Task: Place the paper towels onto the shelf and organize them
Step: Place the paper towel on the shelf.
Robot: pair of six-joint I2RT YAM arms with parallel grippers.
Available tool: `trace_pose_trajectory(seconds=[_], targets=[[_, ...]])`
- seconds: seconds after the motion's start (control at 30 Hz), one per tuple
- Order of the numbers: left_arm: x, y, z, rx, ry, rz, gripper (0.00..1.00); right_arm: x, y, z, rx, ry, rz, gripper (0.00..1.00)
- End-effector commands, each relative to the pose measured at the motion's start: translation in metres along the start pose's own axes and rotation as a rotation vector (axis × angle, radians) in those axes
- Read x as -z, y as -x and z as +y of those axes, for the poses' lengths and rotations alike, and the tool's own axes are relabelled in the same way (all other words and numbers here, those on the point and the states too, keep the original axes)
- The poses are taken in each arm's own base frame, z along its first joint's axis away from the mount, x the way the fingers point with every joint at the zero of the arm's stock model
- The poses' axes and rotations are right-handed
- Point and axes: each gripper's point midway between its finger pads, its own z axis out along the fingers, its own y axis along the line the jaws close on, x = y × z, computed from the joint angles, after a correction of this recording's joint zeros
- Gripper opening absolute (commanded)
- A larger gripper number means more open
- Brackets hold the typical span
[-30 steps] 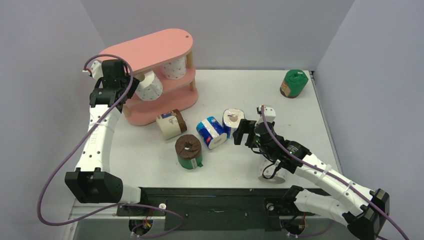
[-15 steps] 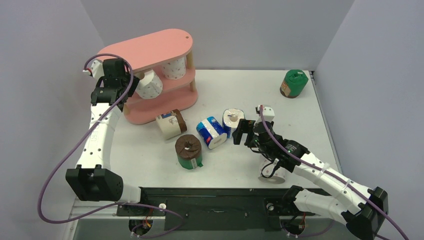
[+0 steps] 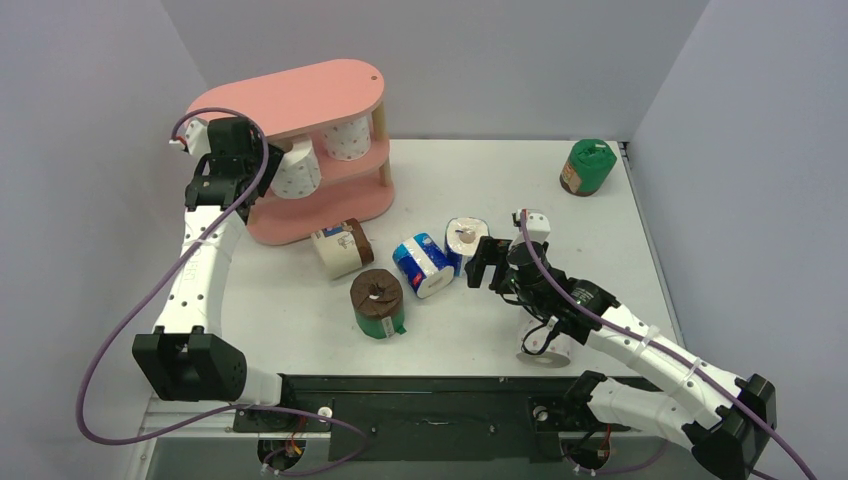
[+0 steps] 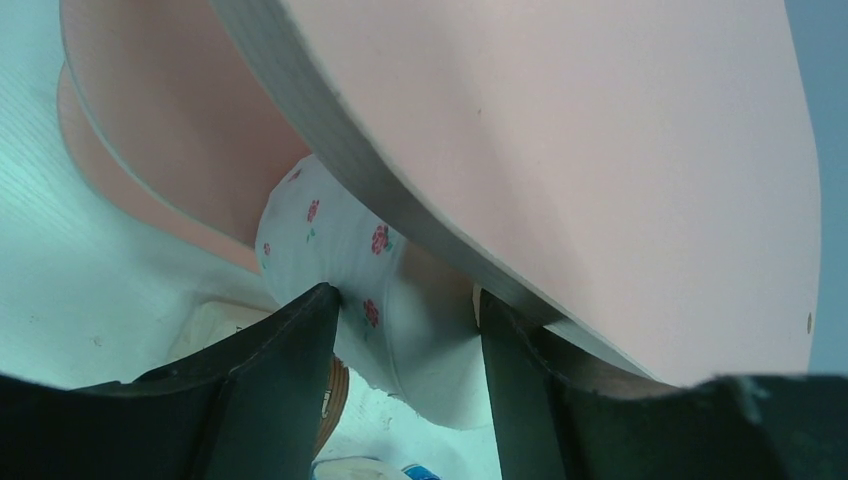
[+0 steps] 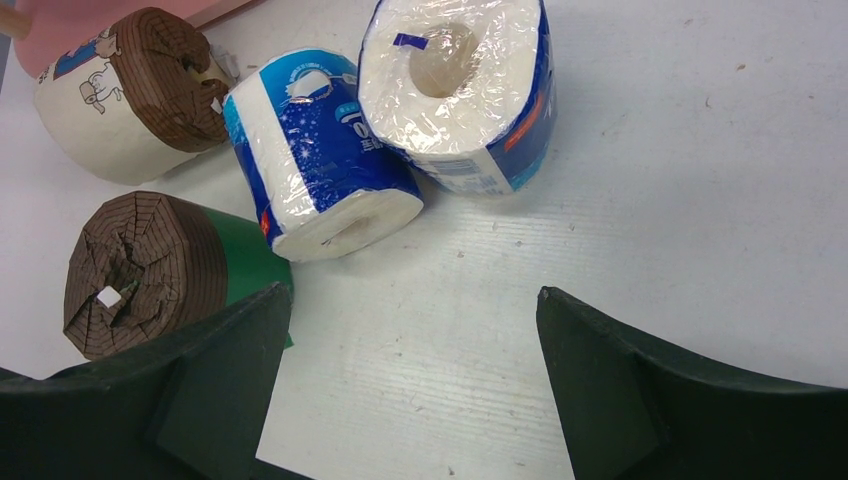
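**Top view.** The shelf (image 3: pixel 300 100) stands at the far left of the table (image 3: pixel 480 190). Two rolls sit on its middle board, under the top board: a dotted roll (image 3: pixel 297 172) toward the left end and a second dotted roll (image 3: pixel 346 137) beside the right-hand post. Your left gripper (image 4: pixel 405 295) reaches in at the shelf's left end, its fingers (image 4: pixel 290 350) one on each side of the dotted roll.

**Left wrist view.** One finger touches the paper and the other stands right at it. You cannot tell whether they press the roll or merely flank it.

**Table, before the shelf.** Four rolls form a loose cluster:
- a beige roll (image 3: pixel 338 248) just off the bottom board;
- a brown-topped roll (image 3: pixel 377 302) in green wrap, nearer you;
- a blue roll (image 3: pixel 422 265) on its side;
- an upright blue roll (image 3: pixel 466 240) touching it.

Your right gripper (image 5: pixel 410 292) hangs over bare table just beside the blue pair, jaws spread wide, holding nothing.

**Elsewhere.** A green roll (image 3: pixel 587 167) stands alone at the far right corner. A white roll (image 3: pixel 545 347) lies near the front edge, partly under your right arm.
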Motion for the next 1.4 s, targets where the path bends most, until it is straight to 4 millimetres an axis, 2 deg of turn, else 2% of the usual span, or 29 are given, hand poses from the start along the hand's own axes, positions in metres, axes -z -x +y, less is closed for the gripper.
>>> trace_pose_trajectory(seconds=[0.0,0.67,0.93,1.0,1.17,1.37], targets=[[0.0,0.016,-0.03,0.046,-0.114,-0.057,0.52,0.003,0.019,0.009,-0.019,0.031,-0.05,0.88],[0.02,0.02,-0.039,-0.01,-0.2,-0.066,0.74,0.001,0.016,0.011,-0.022,0.04,-0.043,0.88],[0.036,0.023,-0.039,-0.081,-0.256,-0.092,0.96,0.001,0.013,0.013,-0.027,0.054,-0.034,0.88],[0.04,0.024,-0.04,-0.106,-0.275,-0.098,0.98,0.001,0.012,0.014,-0.028,0.059,-0.032,0.88],[0.051,0.017,-0.039,-0.222,-0.326,-0.079,0.97,0.002,0.012,0.014,-0.029,0.064,-0.032,0.88],[0.061,0.008,-0.028,-0.348,-0.388,-0.102,0.96,0.0,0.007,0.013,-0.025,0.068,-0.021,0.88]])
